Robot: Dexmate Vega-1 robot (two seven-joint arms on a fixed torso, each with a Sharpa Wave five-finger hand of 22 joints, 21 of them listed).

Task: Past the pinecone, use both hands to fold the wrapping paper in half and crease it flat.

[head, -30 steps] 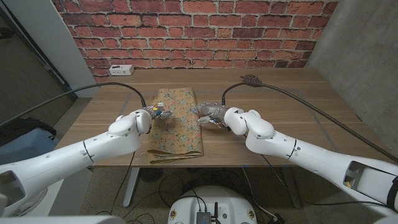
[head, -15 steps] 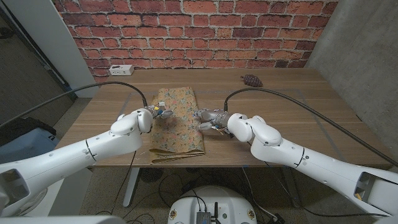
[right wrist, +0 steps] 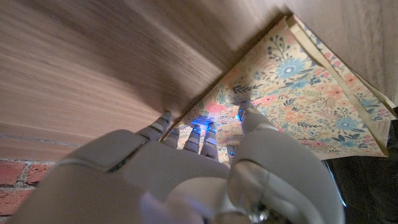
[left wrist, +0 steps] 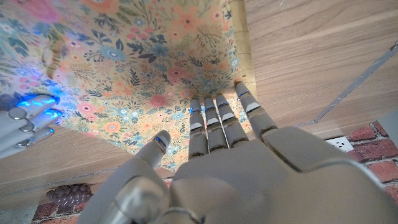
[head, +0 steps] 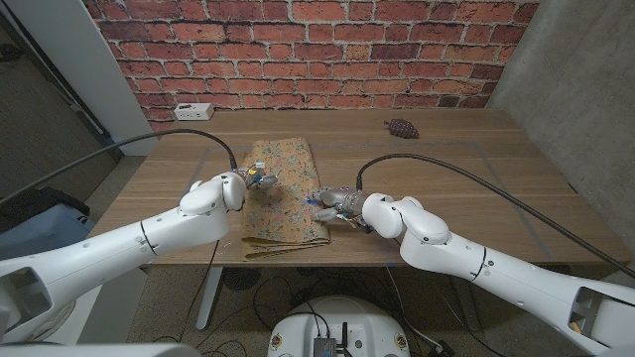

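The left hand's (head: 246,182) fingers (left wrist: 211,121) lie close together and stretched out, their tips pressing on the paper (head: 283,196) near its left edge; they grip nothing. In the head view this hand sits where it did a second ago, on the paper's left side about halfway along.

The right hand's (head: 337,202) fingers (right wrist: 200,138) also reach out side by side, tips lit blue, touching the paper's right edge with the thumb set a little apart; nothing is clasped between them. Since the earlier frames this hand has slid nearer to the robot along the right edge, and its forearm has swung lower across the bench (head: 446,188).

The paper, floral-printed, lies folded into a long strip on the bench, running from mid-bench to the near edge, between the two hands. Its near end shows doubled layers, slightly splayed. Its near end has shifted slightly to the right.

The pinecone (head: 401,128) rests at the far right of the bench, well apart from the paper and both hands. A second ago the right arm's cable crossed it; now it is plainly seen. A white socket strip (head: 192,110) lies at the far left corner.
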